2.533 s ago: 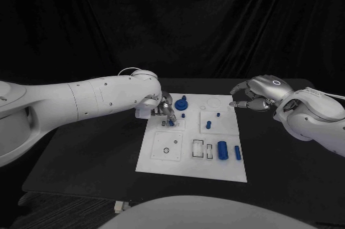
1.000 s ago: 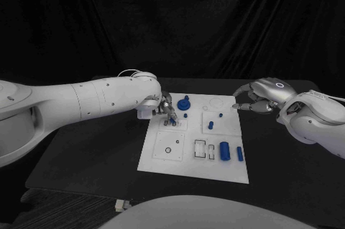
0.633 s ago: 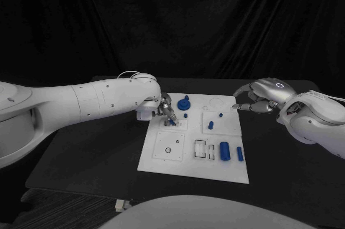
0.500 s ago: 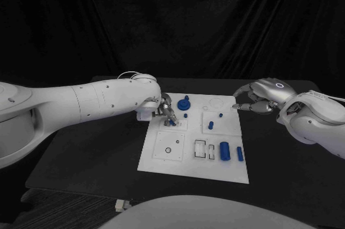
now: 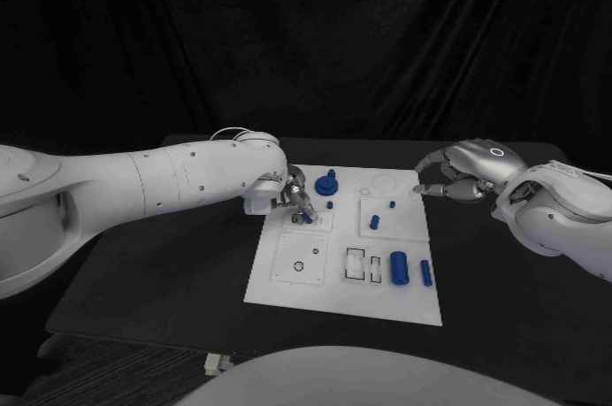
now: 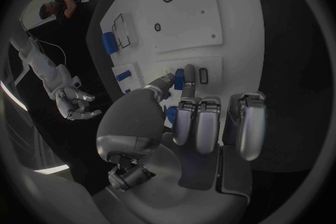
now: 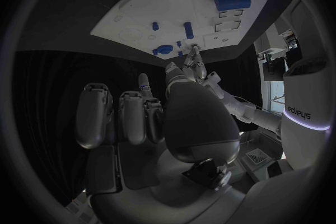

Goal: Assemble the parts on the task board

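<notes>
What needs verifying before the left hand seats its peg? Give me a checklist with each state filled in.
1. Left hand holds the small blue peg between thumb and finger: ok.
2. Peg meets the task board near the slot beside it: ok, touching or nearly so.
3. Peg lined up with its hole: cannot tell, the fingers hide the tip.
4. Right hand is off the board's far right corner, holding nothing visible: ok.
5. Blue round part stands close to the left hand's fingers: not ok, little room.
6. Large blue cylinder lies far from the work: ok.
</notes>
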`<control>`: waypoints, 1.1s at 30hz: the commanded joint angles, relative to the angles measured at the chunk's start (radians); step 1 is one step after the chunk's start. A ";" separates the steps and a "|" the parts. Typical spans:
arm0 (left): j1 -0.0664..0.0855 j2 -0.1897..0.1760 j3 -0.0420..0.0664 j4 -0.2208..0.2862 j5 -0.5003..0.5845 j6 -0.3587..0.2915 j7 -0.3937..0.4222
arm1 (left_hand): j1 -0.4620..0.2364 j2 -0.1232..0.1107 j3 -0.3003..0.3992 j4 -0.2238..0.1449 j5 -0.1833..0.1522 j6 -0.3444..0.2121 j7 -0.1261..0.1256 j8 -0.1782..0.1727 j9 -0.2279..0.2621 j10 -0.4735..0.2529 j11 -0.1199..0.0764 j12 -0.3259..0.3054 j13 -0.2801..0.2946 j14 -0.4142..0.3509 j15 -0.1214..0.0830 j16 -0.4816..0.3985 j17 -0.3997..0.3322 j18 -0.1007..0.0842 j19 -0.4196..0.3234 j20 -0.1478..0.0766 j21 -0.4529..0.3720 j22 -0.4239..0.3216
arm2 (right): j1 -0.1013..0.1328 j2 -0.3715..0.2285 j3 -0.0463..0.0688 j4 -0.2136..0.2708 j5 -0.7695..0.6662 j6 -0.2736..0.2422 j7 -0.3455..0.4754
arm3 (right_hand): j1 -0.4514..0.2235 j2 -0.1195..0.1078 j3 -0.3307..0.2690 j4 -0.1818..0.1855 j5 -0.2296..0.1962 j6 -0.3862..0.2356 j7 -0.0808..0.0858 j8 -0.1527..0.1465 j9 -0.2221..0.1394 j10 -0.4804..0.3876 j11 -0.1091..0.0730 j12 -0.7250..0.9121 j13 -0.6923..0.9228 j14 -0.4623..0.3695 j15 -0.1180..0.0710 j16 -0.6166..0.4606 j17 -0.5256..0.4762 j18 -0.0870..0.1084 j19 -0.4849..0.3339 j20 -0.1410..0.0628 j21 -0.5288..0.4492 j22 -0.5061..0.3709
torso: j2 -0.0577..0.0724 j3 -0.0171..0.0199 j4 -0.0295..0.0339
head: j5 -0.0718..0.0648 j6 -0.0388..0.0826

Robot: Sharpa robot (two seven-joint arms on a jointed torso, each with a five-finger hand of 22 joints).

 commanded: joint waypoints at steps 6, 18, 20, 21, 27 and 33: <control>-0.004 0.006 0.000 -0.002 0.007 0.006 0.011 | -0.009 -0.003 -0.011 0.016 -0.055 -0.010 0.006 -0.013 0.006 0.106 0.008 0.004 0.263 0.106 0.007 -0.004 0.263 0.008 -0.010 0.005 -0.010 0.158 | -0.003 0.001 0.001 -0.002 -0.002 0.008 -0.024 | 0.002 0.006 0.000 -0.009 0.004 0.002 0.004 0.002 -0.002 0.107 0.005 0.004 0.263 0.053 0.010 -0.005 -0.004 -0.004 0.025 0.007 -0.005 0.185 | 0.000 -0.0001 -0.0001 | 0.002 0.000; -0.006 0.011 0.000 -0.006 0.007 0.019 0.009 | -0.047 -0.016 -0.069 0.062 -0.116 -0.011 0.014 -0.032 0.009 0.106 0.014 0.004 0.263 0.106 0.013 -0.004 0.263 0.010 -0.016 0.010 -0.019 0.154 | -0.003 0.001 0.001 -0.003 -0.002 0.013 -0.025 | 0.002 0.006 0.000 -0.009 0.004 0.002 0.004 0.002 -0.002 0.107 0.005 0.004 0.263 0.053 0.010 -0.005 -0.004 -0.004 0.025 0.007 -0.005 0.185 | 0.000 -0.0002 -0.0001 | 0.001 0.000; -0.006 0.011 0.000 -0.007 0.007 0.022 0.009 | -0.049 -0.017 -0.073 0.064 -0.119 -0.012 0.014 -0.033 0.010 0.106 0.015 0.004 0.263 0.106 0.013 -0.004 0.263 0.011 -0.017 0.011 -0.020 0.154 | -0.004 0.001 0.001 -0.003 -0.002 0.013 -0.025 | 0.002 0.006 -0.001 -0.009 0.004 0.002 0.004 0.002 -0.002 0.107 0.006 0.004 0.263 0.053 0.010 -0.005 -0.004 -0.004 0.025 0.007 -0.005 0.185 | 0.000 0.0000 -0.0002 | 0.001 0.000; -0.006 0.012 0.000 -0.007 0.007 0.023 0.008 | -0.049 -0.018 -0.074 0.065 -0.121 -0.012 0.015 -0.034 0.010 0.106 0.015 0.004 0.263 0.106 0.014 -0.004 0.263 0.011 -0.018 0.011 -0.021 0.153 | -0.004 0.001 0.001 -0.003 -0.002 0.014 -0.025 | 0.002 0.006 -0.001 -0.009 0.004 0.002 0.004 0.002 -0.002 0.107 0.006 0.004 0.263 0.053 0.010 -0.005 -0.004 -0.004 0.025 0.007 -0.005 0.185 | 0.000 0.0001 -0.0003 | 0.001 0.000; -0.007 0.012 0.000 -0.007 0.007 0.030 0.006 | -0.053 -0.022 -0.088 0.071 -0.134 -0.018 0.017 -0.041 0.010 0.106 0.018 0.004 0.263 0.106 0.016 -0.004 0.263 0.012 -0.023 0.013 -0.026 0.149 | -0.006 0.001 0.001 -0.004 -0.002 0.015 -0.025 | 0.002 0.006 -0.001 -0.009 0.004 0.002 0.004 0.002 -0.002 0.107 0.006 0.004 0.263 0.053 0.010 -0.005 -0.004 -0.004 0.025 0.007 -0.005 0.185 | 0.000 -0.0001 -0.0007 | 0.002 0.000; -0.007 0.011 0.000 -0.006 0.007 0.029 0.005 | -0.073 -0.031 -0.121 0.090 -0.165 -0.015 0.019 -0.044 0.016 0.106 0.020 0.004 0.263 0.106 0.018 -0.004 0.263 0.013 -0.025 0.016 -0.029 0.149 | -0.008 0.001 0.001 -0.004 -0.002 0.015 -0.024 | 0.002 0.006 -0.002 -0.009 0.004 0.002 0.004 0.002 -0.003 0.107 0.006 0.004 0.263 0.053 0.010 -0.004 -0.003 -0.004 0.025 0.007 -0.005 0.185 | 0.000 0.0002 -0.0006 | 0.003 0.000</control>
